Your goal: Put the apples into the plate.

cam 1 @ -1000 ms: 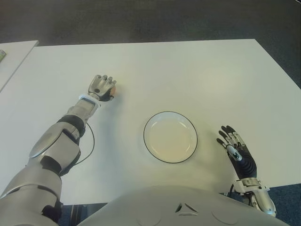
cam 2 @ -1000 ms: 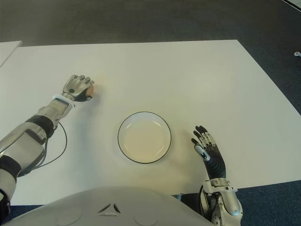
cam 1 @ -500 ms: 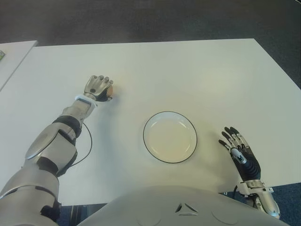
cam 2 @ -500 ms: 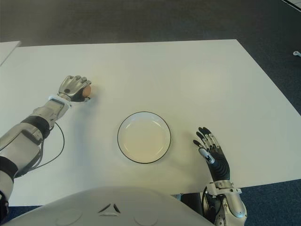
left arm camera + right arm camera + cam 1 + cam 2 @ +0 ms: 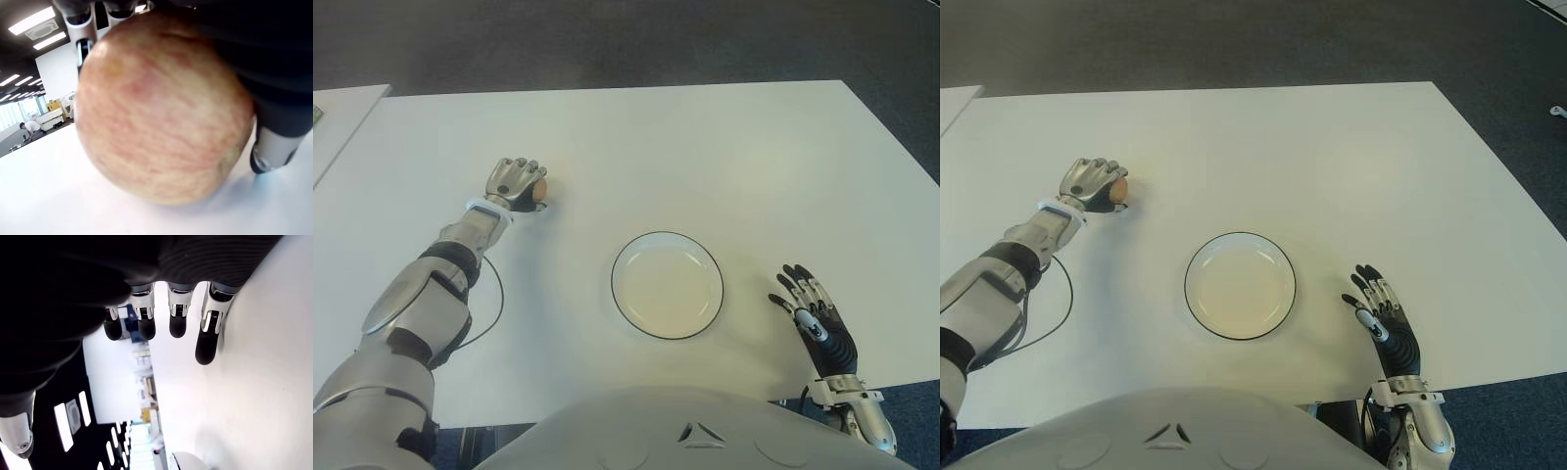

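Apple [image 5: 539,186] on the white bench [image 5: 705,157], well to the left of the plate [image 5: 668,285], wrapped by the left hand [image 5: 517,182] with fingers [image 5: 84,34] curled over its top. Sits pressed against the palm in the left wrist view, underside apparently touching the bench surface, so probably gripped but not yet lifted. Best done by firming the curl evenly round the fruit before raising it, lifting straight up enough to clear the rim, then carrying across to above the plate's middle and lowering before letting go, since a round apple could roll off a shallow dish. Plate holds nothing. Right hand [image 5: 815,318] beside the plate on its right, fingers spread, holding nothing.
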Motion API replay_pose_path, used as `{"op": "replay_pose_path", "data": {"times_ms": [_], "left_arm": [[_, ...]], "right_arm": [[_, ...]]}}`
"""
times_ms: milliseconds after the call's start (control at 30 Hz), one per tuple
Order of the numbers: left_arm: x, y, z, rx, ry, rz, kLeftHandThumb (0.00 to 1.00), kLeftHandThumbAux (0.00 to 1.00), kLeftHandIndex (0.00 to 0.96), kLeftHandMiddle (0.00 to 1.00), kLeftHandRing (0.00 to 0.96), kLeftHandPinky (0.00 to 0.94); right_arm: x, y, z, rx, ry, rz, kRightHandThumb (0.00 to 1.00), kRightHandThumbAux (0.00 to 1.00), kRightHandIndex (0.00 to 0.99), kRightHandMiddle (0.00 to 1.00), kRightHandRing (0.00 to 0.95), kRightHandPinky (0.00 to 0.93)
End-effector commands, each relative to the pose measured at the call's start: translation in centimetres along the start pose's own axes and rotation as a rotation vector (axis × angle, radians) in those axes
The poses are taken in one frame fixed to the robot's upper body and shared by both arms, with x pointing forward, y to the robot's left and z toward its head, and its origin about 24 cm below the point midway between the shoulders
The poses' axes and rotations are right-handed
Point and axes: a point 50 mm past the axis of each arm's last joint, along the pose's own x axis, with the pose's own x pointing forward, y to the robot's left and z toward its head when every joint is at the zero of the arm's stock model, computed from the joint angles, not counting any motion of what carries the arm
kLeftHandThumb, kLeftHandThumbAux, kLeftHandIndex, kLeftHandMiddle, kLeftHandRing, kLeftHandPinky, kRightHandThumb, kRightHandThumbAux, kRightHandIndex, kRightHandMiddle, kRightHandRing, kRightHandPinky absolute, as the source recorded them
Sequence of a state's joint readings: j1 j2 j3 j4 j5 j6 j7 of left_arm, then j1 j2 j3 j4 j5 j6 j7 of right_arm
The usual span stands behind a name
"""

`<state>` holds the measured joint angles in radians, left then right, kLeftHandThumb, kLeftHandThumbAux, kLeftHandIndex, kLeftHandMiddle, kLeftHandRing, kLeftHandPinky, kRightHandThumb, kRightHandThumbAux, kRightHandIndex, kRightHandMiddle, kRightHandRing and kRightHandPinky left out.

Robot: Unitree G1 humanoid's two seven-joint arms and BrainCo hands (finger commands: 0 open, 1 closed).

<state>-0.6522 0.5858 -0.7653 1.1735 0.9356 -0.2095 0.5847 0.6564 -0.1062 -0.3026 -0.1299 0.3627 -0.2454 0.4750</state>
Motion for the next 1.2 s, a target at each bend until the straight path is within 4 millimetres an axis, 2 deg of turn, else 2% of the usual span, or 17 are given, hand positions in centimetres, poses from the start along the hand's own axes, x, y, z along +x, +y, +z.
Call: {"op": "replay_pose_path", "data": {"times_ms": [33,333,433,533,600,700,833,1033,1133,1200], "left_arm": [[-3.0,-4.6,3.0,-0.058,-0.097,-0.18,0.85,0.665,0.41,0.554,0.772,0.741],[-2.5,-3.9,3.8,-0.144,-0.072,-0.11,0.849,0.666,0.404,0.549,0.824,0.821],[-0.7,-0.9,3.8,-0.245,-0.041,0.011,0.851,0.666,0.403,0.549,0.837,0.836],[-0.2,0.4,3.6,-0.288,-0.023,0.054,0.852,0.666,0.402,0.548,0.846,0.84],[0.4,2.2,3.4,-0.338,-0.011,0.108,0.853,0.667,0.401,0.547,0.849,0.836],[1.3,6.5,2.5,-0.432,-0.013,0.241,0.852,0.668,0.399,0.544,0.851,0.826],[0.6,10.9,1.5,-0.478,-0.065,0.374,0.852,0.669,0.398,0.54,0.854,0.818],[-0.6,14.7,0.4,-0.476,-0.107,0.455,0.852,0.669,0.398,0.535,0.858,0.824],[-2.1,18.4,-0.2,-0.482,-0.121,0.505,0.853,0.669,0.399,0.534,0.86,0.831],[-2.4,19.2,-0.4,-0.479,-0.117,0.517,0.854,0.668,0.4,0.534,0.862,0.832]], "right_arm": [[-0.4,-0.4,-0.7,0.012,0.034,-0.011,0.184,0.569,0.072,0.075,0.021,0.005],[-0.4,-0.2,-0.9,0.018,0.038,0.003,0.172,0.571,0.069,0.064,0.012,0.0],[-0.3,-0.2,-1.0,0.019,0.047,0.002,0.169,0.57,0.064,0.057,0.006,0.0],[-0.3,-0.2,-1.0,0.021,0.05,0.001,0.168,0.568,0.062,0.053,0.002,0.0],[-0.3,-0.1,-1.1,0.027,0.054,-0.001,0.168,0.568,0.061,0.051,0.001,0.0],[-0.2,0.0,-1.3,0.021,0.057,0.009,0.167,0.566,0.06,0.053,0.002,0.0],[-0.1,0.1,-1.5,0.005,0.058,0.021,0.164,0.563,0.059,0.053,0.002,0.0],[0.0,0.4,-1.8,0.031,0.073,0.005,0.173,0.555,0.054,0.043,0.0,0.0],[-0.1,0.8,-1.8,0.032,0.065,-0.016,0.186,0.549,0.055,0.043,0.0,0.006],[-0.1,0.9,-1.8,0.033,0.062,-0.023,0.206,0.542,0.061,0.049,0.002,0.012]]}}
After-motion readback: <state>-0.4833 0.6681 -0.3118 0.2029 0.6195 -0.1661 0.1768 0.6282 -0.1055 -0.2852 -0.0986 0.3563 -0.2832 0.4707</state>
